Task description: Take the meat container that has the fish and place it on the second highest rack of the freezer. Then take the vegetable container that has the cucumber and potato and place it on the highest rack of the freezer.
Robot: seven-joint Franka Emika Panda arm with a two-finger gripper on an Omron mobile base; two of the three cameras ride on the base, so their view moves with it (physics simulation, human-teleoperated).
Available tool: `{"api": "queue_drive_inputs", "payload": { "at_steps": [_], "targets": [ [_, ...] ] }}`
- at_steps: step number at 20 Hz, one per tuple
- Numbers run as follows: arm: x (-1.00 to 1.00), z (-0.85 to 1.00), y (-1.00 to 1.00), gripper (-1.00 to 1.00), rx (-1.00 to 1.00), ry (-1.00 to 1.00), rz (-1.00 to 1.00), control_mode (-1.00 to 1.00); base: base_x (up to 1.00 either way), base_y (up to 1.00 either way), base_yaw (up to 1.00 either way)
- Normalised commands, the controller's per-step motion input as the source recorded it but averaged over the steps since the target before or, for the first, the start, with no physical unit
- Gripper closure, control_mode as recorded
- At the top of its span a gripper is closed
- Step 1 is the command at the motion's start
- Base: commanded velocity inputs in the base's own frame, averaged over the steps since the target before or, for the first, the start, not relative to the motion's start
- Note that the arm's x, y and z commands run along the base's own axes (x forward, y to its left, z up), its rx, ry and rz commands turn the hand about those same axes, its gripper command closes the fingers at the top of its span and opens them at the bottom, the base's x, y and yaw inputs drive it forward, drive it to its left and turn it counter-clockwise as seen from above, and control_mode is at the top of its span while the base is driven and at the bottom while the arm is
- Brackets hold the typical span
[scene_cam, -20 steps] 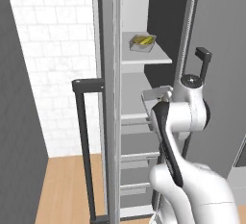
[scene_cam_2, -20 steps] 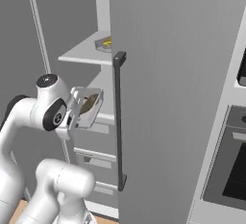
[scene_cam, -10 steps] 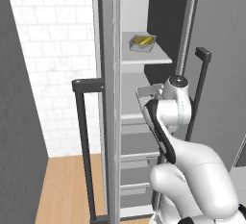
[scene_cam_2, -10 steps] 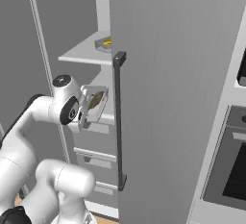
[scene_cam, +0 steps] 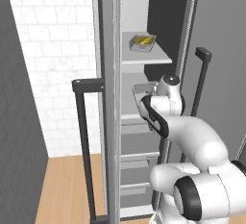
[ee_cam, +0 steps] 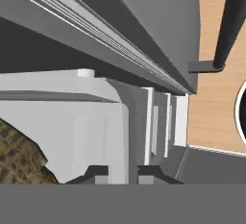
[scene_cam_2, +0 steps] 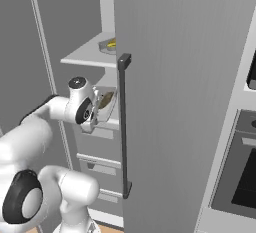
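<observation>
The arm has carried the fish tray forward into the freezer since the earlier frames. The gripper pinches the tray's rim, its fingers nearly together. Held tilted over the second shelf, the tray shows the brown fish at 8 o'clock in the hand view. The vegetable tray sits on the top shelf.

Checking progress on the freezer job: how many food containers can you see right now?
2. One with yellowish food sits on the top shelf; the fish container is in the shut pincer, level with the second shelf. Others may be hidden.
</observation>
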Motion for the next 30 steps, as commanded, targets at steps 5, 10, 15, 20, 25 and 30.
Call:
{"api": "queue_drive_inputs", "payload": {
  "at_steps": [5,10,15,20,25,30],
  "targets": [
    [0.64,-0.11,0.00,1.00,0.00,0.03,0.00,-1.00,0.00,0.00,0.00],
    [0.59,-0.45,0.00,1.00,-0.01,0.00,0.00,-1.00,0.00,0.00,0.00],
    [0.71,-0.30,0.04,1.00,0.00,0.00,0.00,-1.00,0.00,0.00,0.00],
    [0.85,-0.16,0.08,1.00,0.00,0.00,0.00,-1.00,0.00,0.00,0.00],
    [0.84,-0.18,0.10,-1.00,0.00,0.00,0.00,-1.00,0.00,0.00,0.00],
    [0.22,-0.33,0.18,-1.00,-0.05,-0.04,-0.03,-1.00,0.00,0.00,0.00]
  ]
}}
